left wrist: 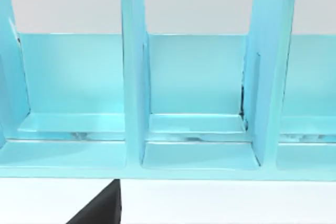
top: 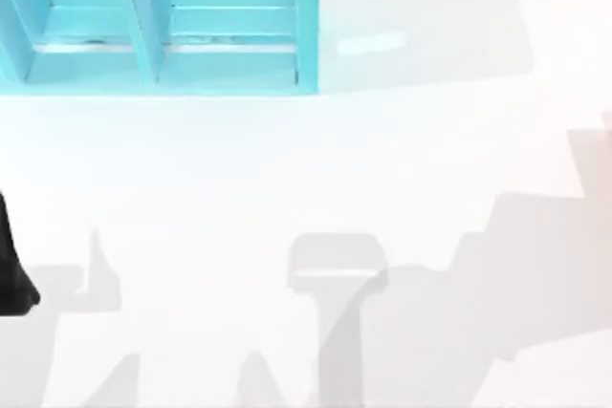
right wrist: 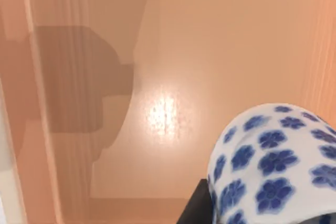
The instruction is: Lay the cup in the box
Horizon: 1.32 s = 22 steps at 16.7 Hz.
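Cup (right wrist: pixel 273 166): white, dark-blue flower pattern. It sits close under the right wrist camera and over the floor of the box (right wrist: pixel 210 35). Whether it touches the floor cannot be told.

Landmark: turquoise rack (top: pixel 153 35).

- Left arm (top: pixel 13 274): in the top view, a black part shows at the table's left edge, well nearer the camera than the rack and apart from it.
- Left gripper (left wrist: pixel 100 211): in the left wrist view, a dark wedge over the white table (left wrist: pixel 220 203), just in front of the rack's (left wrist: pixel 131 77) front lip and not touching it. Open or closed: cannot tell.
- Rack: stands at the far left of the table (top: pixel 287 169), with upright dividers splitting it into open compartments. The left wrist view shows one full compartment between two dividers and part of another on each side. A thin strip of scuffing runs along the floor of each.
- Table right of the rack: bare white, with a faint pale highlight near the rack's right end. Grey shadows (top: pixel 335 265) lie across the near half, well clear of the rack.
- Box: tan-orange inside, with a glossy floor showing a bright glare spot near its middle. One wall rises along the edge. A blocky shadow (right wrist: pixel 79 77) falls on the floor, apart from the cup.
- Right gripper (right wrist: pixel 197 205): a dark piece lies right against the cup's side, inside the box. Gripping or released: cannot tell.
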Motion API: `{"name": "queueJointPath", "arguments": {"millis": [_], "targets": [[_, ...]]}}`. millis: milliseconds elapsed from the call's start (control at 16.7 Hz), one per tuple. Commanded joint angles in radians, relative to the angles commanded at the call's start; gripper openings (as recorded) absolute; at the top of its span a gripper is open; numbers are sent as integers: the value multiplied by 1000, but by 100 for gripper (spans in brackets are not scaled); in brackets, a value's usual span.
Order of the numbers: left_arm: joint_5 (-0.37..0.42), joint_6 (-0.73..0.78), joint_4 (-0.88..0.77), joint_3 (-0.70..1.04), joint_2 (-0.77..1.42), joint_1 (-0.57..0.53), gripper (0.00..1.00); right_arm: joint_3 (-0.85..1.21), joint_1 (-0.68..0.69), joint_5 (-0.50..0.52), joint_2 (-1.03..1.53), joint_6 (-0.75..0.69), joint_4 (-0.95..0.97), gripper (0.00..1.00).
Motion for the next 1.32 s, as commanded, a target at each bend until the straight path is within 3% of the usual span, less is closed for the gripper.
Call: {"name": "queueJointPath", "arguments": {"millis": [360,780,1080,1320], "targets": [[0,0,0,0,0,0,100,-19,5,1,2,3,19,0],[0,0,0,0,0,0,100,-239,4,0,2,4,242,0],[0,0,0,0,0,0,100,-253,4,0,4,4,256,0],[0,0,0,0,0,0,100,-253,4,0,4,4,256,30]]}}
